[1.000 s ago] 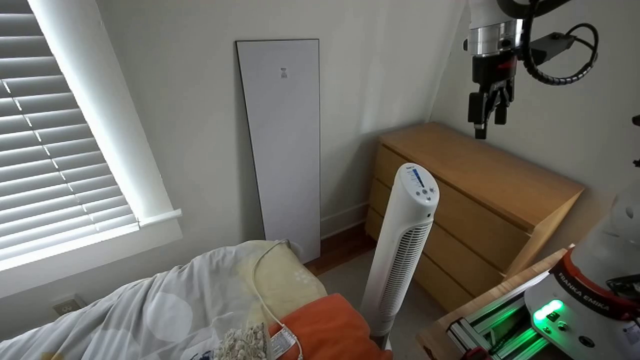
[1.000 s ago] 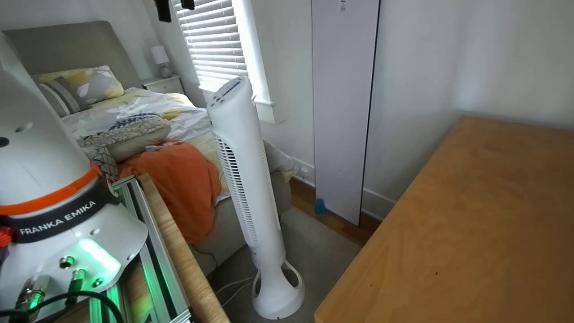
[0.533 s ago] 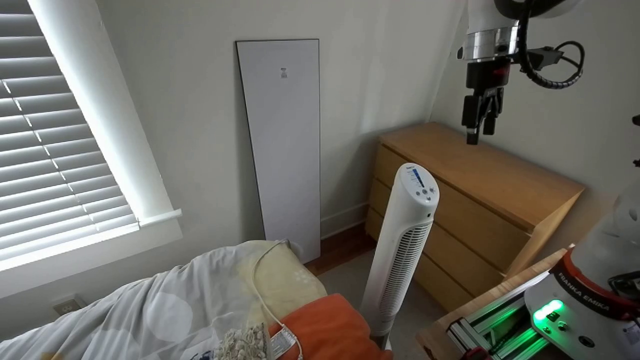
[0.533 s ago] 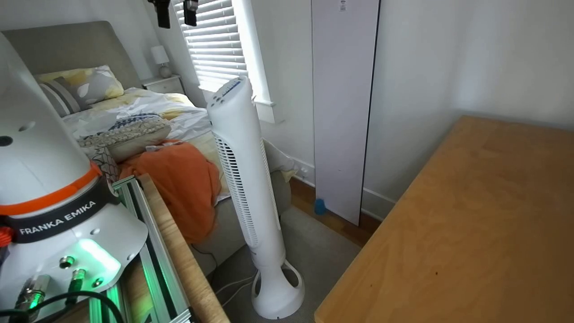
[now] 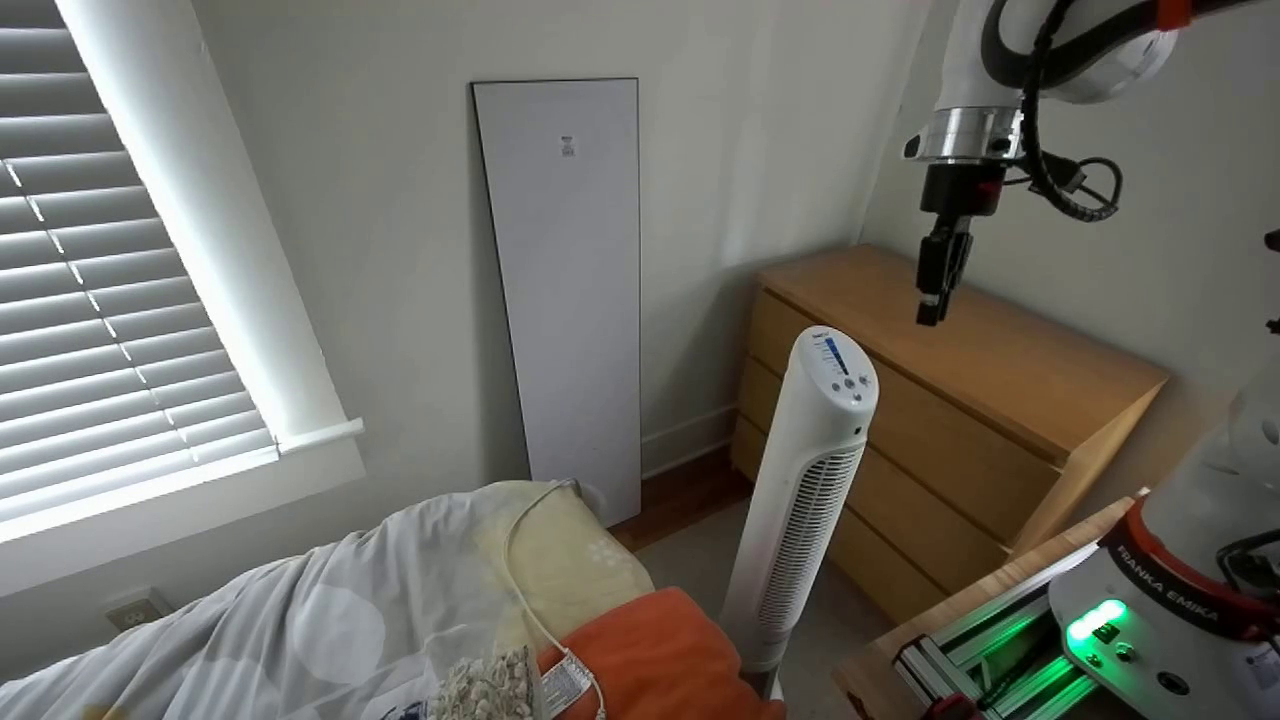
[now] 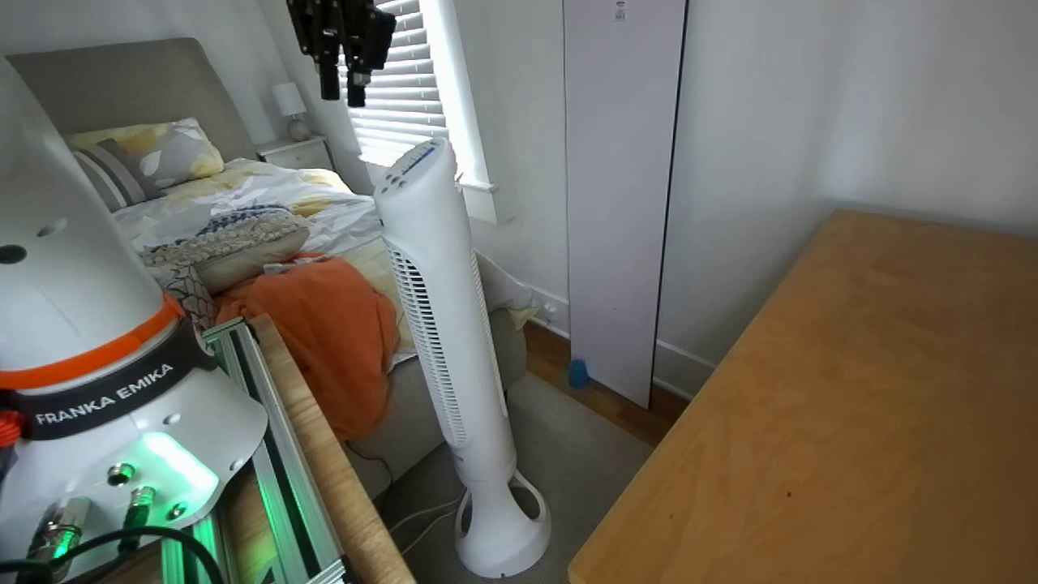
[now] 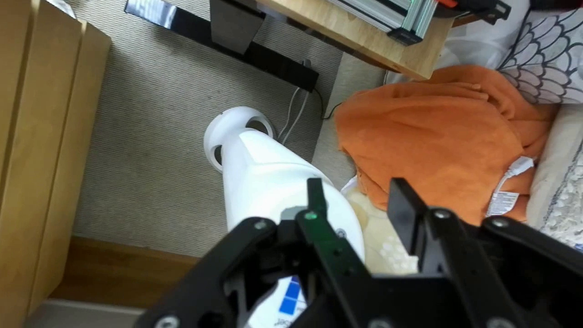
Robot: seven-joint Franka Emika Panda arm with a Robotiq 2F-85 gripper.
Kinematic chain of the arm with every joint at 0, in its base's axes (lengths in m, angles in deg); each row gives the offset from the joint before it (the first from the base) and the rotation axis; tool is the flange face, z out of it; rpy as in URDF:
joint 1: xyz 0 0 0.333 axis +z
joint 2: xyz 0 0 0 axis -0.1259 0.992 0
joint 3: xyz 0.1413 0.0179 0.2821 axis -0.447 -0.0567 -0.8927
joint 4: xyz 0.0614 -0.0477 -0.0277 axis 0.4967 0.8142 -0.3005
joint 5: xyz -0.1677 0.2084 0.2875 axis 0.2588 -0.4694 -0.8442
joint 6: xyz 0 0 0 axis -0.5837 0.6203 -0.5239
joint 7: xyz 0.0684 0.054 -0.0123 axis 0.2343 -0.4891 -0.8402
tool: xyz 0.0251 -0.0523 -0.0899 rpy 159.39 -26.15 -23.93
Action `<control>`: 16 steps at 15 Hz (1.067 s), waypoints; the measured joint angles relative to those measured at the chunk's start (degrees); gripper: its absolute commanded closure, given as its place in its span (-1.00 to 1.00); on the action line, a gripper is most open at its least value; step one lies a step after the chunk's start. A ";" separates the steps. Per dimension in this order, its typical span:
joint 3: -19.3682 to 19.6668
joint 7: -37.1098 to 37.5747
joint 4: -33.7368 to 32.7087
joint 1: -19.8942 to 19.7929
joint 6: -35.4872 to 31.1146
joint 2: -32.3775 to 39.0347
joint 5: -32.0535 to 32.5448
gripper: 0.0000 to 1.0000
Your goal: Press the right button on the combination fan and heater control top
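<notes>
The combination fan and heater (image 5: pixel 800 500), a slim white tower, stands upright on the floor in both exterior views (image 6: pixel 442 324). On its slanted control top (image 5: pixel 822 368) are a blue strip and several small grey buttons (image 5: pixel 849 383); which is the right button cannot be told. My gripper (image 5: pixel 930 314) hangs above and beside the top, apart from it. In the wrist view, a gap with nothing in it separates the fingers of the gripper (image 7: pixel 360 196). One finger (image 7: pixel 317 196) overlaps the control top there, leaving a single button (image 7: pixel 340 233) in sight and hiding others.
A wooden dresser (image 5: pixel 960 330) stands beside the tower. An orange blanket (image 7: pixel 423 132) lies on the bed (image 5: pixel 400 570) on the tower's other side. The wooden stand (image 7: pixel 364 41) under the robot base is close by. A white panel (image 5: pixel 570 300) leans against the wall.
The arm has come down, bringing the gripper lower and nearer to the tower's top. Its fingers have drawn closer together. The tower has not moved.
</notes>
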 measured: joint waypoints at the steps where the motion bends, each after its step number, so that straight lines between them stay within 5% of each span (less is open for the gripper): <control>1: 0.35 -1.83 0.90 0.53 -0.79 0.13 -1.07 0.92; 16: 1.19 -7.42 8.58 1.93 -16.07 5.88 -2.31 0.98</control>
